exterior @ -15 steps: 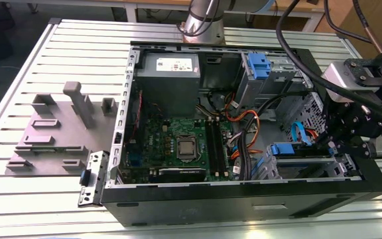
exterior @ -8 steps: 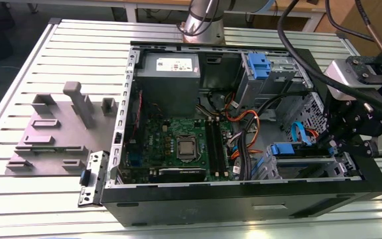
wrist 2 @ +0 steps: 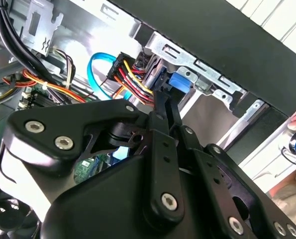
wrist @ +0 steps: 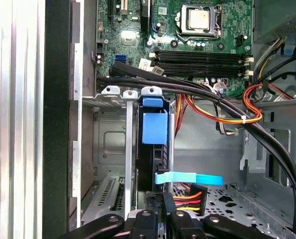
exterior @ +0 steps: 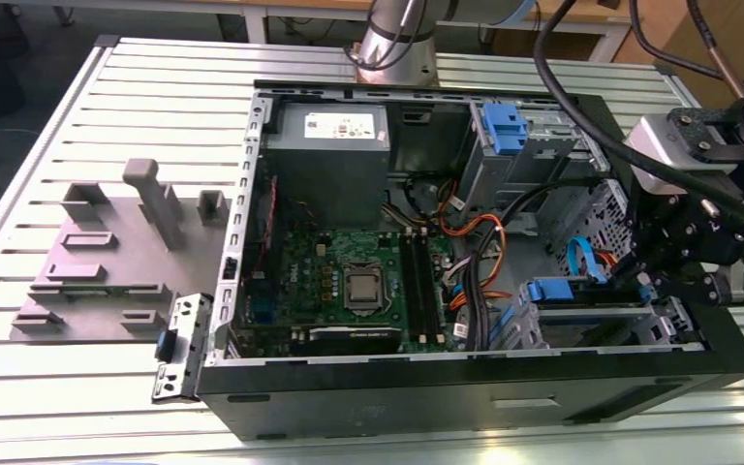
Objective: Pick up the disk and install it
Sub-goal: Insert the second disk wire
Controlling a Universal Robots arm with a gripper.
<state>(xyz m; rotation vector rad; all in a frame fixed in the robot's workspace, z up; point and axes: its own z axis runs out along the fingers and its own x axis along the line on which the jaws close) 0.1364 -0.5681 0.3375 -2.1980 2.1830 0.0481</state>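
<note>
Open computer case (exterior: 476,383) lying on a slatted metal surface (exterior: 152,107), side panel off, used here as the landmark

Disk (wrist: 154,128): standing on edge in the drive cage (exterior: 604,325) at the case's front corner, at the exterior view's right; its blue bracket and blue tab (exterior: 552,290) face up out of the cage. In the first wrist view it sits in a slot between silver rails, with a light-blue flat cable (wrist: 190,178) crossing just in front of it

Gripper (wrist: 160,219): black, reaching into the case beside the drive cage, its two long fingers (wrist 2: 163,119) drawn close together and pointing at the disk's blue tab (wrist 2: 181,80). Whether the tips pinch the tab or merely touch it is hard to tell, as the fingers hide the contact

Inside the case: green circuit board (exterior: 346,281) with processor in its socket; grey power-supply box (exterior: 330,136) at the far end; second blue-tabbed cage (exterior: 502,126) beside it; bundles of red, yellow, orange and black wires (wrist: 222,112)

Outside the case: grey plastic stand with upright posts (exterior: 120,252) on the surface, toward the exterior view's left; loose metal bracket (exterior: 181,344) leaning at the case's near corner
</note>
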